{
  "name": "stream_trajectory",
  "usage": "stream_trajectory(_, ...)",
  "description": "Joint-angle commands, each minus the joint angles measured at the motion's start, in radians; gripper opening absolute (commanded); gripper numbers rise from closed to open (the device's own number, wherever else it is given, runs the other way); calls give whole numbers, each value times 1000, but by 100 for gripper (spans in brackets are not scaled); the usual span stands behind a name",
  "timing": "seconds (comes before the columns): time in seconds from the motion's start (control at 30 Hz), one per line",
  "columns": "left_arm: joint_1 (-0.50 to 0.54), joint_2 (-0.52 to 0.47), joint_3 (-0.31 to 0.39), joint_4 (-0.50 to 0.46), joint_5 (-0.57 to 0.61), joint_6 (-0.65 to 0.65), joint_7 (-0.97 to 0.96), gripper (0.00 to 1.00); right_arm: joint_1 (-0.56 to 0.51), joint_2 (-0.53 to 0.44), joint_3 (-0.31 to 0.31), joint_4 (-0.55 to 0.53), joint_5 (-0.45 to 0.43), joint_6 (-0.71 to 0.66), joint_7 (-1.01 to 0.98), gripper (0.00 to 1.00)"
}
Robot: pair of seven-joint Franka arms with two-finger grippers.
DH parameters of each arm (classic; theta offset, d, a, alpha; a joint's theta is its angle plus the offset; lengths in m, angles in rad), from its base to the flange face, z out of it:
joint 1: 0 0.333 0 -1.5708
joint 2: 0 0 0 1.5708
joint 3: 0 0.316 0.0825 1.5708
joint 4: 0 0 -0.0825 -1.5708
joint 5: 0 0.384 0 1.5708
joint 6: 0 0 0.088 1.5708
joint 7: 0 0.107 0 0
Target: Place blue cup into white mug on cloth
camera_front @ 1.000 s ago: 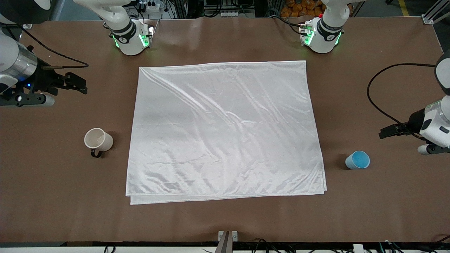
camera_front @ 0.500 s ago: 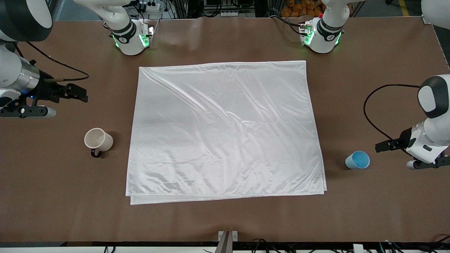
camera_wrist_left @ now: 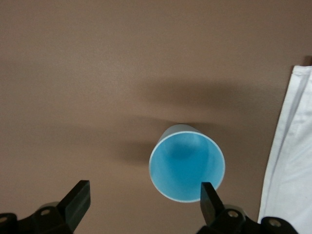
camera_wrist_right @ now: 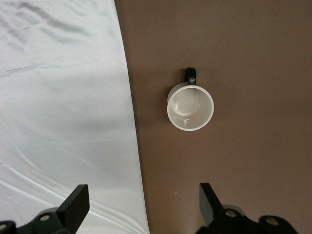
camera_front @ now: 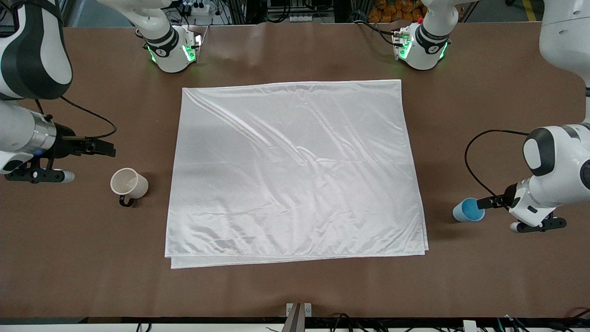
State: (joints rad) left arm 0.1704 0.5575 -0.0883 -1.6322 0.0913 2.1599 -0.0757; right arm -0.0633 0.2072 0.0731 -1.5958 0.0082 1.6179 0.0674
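Blue cup [camera_front: 468, 210]: upright on table [camera_front: 295, 286], off the cloth [camera_front: 295, 170], toward left arm's end. White mug [camera_front: 129, 184]: upright on table, off the cloth, toward right arm's end. Left end effector [camera_wrist_left: 144, 202]: spread, over the cup. Right end effector [camera_wrist_right: 141, 204]: spread, near mug. Step: approach. Next: straddle the cup, close

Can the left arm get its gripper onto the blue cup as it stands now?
Probably yes: the left gripper is open just beside the blue cup, which stands upright on bare table off the cloth, with nothing between them.
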Motion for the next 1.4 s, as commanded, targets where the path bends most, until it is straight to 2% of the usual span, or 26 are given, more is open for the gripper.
stream_trajectory(0.0,12,27,-4,-1,22,32,4,100,-10,20,7,7,-5,25,0,100)
stream_trajectory(0.17,37,64,-5,-5,22,63,5,100,-20,47,7,8,-5,65,0,100)
stream_trajectory(0.63,23,94,-5,0,19,81,2,100,-73,170,7,11,-7,181,2,100)
stream_trajectory(0.97,8,108,-7,-1,7,87,-41,52,-93,242,7,14,-7,290,2,100)
stream_trajectory(1.17,1,116,-8,-1,11,87,-52,34,-95,293,4,14,-10,361,0,100)
stream_trajectory(1.3,0,116,-7,-1,18,87,-52,0,-107,336,4,25,-25,387,0,100)
stream_trajectory(1.37,-5,116,-7,-1,18,87,-52,0,-110,353,4,31,-27,390,-1,100)
